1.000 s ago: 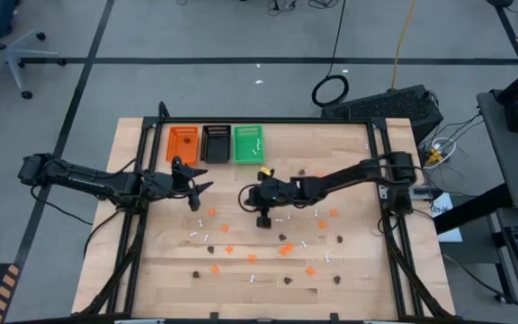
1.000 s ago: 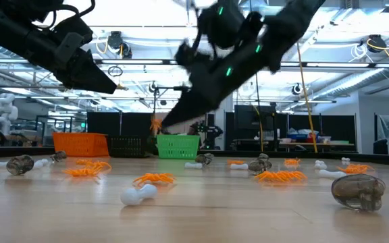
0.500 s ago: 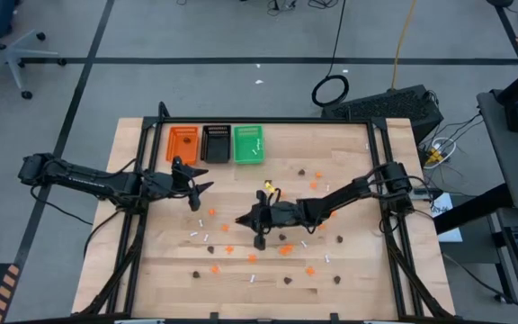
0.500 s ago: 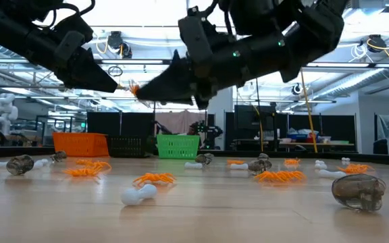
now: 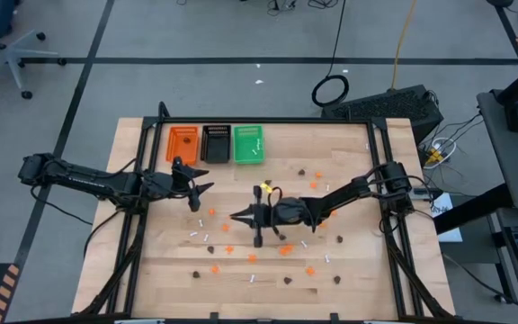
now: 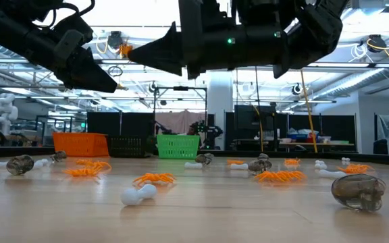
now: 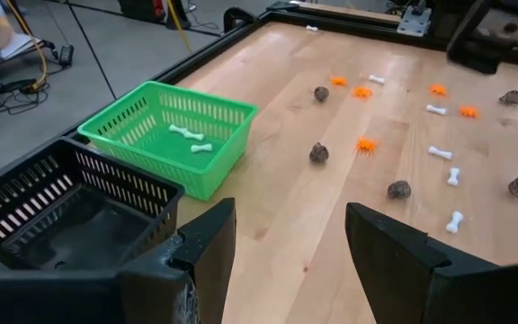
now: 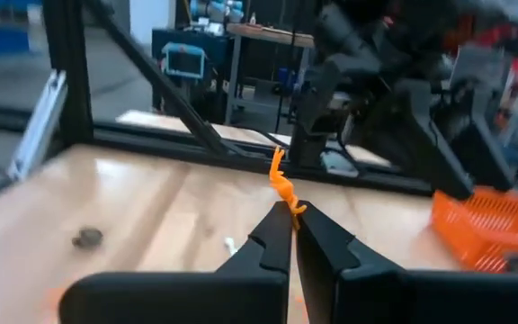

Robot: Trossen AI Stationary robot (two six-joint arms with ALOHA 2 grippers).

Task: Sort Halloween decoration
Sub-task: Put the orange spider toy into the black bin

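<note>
Halloween decoration, loose stock: small orange pieces point(image 5: 229, 249), dark brown blobs point(image 5: 287, 280) and thin white sticks point(image 5: 253, 278), scattered across the middle and near half of the wooden surface point(image 5: 358, 270), most lying apart from one another.

Item in transit: one orange trinket point(image 8: 282, 187), pinched at the tip of the right end effector point(image 8: 291, 214), whose fingers are pressed together on it. The trinket stands up above the fingertips. This end effector point(image 5: 238, 216) hangs above the middle of the surface, clear of the wood, pointing toward the left edge; in the low view the orange piece point(image 6: 123, 49) shows at its tip, high above the scattered pieces.

Left end effector point(image 5: 203, 188): fingers spread, nothing between them, held above the surface near the left edge, just short of the trays.

Trays, in a row at the far edge toward the far left corner: orange tray point(image 5: 183, 144), black tray point(image 5: 216, 143), green tray point(image 5: 248, 144), standing side by side. The green tray point(image 7: 165, 135) holds three white sticks point(image 7: 187, 133). The black tray point(image 7: 70, 202) sits beside it, empty.
</note>
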